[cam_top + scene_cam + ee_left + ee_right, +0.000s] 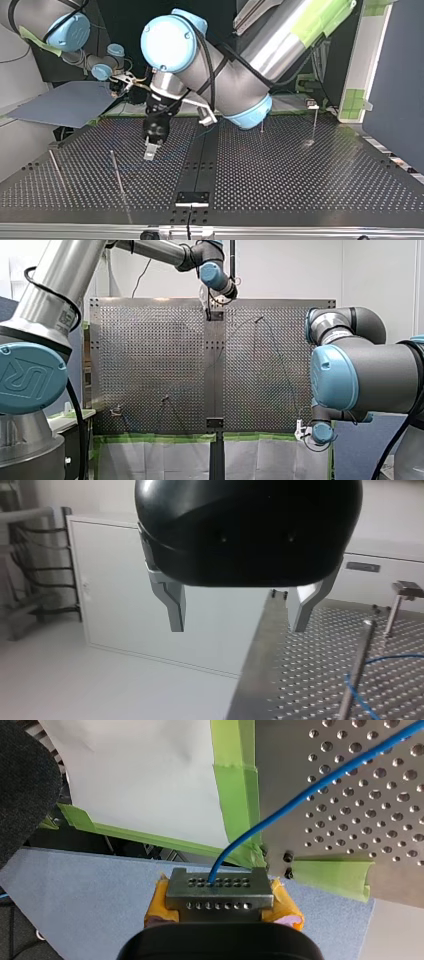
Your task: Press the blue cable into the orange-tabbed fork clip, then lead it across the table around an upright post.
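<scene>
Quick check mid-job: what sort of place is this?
Probably a robotics lab bench: a perforated metal table edged with green tape, thin upright posts, a blue cable held by my right gripper.

Top view: left end effector (pixel 149 152) over table (pixel 300 185) left half, beyond two posts (pixel 118 172); third post (pixel 314 125) far right

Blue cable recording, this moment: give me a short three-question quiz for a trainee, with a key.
1. True or false: my left claw is open, with nothing between its fingers.
2. What is my right claw shut on? A) the blue cable B) a screwdriver C) nothing
3. Fill in: in the left wrist view, the cable passes an upright ____ standing on the perforated table.
Key: 1 true; 2 A; 3 post.
</scene>
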### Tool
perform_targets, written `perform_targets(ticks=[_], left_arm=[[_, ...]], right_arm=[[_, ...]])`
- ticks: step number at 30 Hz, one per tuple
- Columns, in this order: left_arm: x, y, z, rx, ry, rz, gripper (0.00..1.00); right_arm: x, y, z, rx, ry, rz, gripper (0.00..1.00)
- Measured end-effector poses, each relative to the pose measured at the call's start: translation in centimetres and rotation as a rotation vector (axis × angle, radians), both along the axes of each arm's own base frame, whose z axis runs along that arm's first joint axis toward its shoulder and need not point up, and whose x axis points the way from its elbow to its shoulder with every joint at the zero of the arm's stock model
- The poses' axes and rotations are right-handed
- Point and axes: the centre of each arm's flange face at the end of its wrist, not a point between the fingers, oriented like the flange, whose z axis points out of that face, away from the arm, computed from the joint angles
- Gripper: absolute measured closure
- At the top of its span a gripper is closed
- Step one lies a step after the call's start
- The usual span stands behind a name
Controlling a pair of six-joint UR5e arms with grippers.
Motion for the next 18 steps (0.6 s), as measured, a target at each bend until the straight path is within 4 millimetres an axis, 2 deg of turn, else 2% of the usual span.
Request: perform_targets(ticks=[18], left_arm=[[-4.4, 4.2, 3.9, -0.083, -0.154, 0.015, 0.00]], right_arm=[[0.3, 0.1, 0.0, 0.004, 0.015, 0.015, 1.00]])
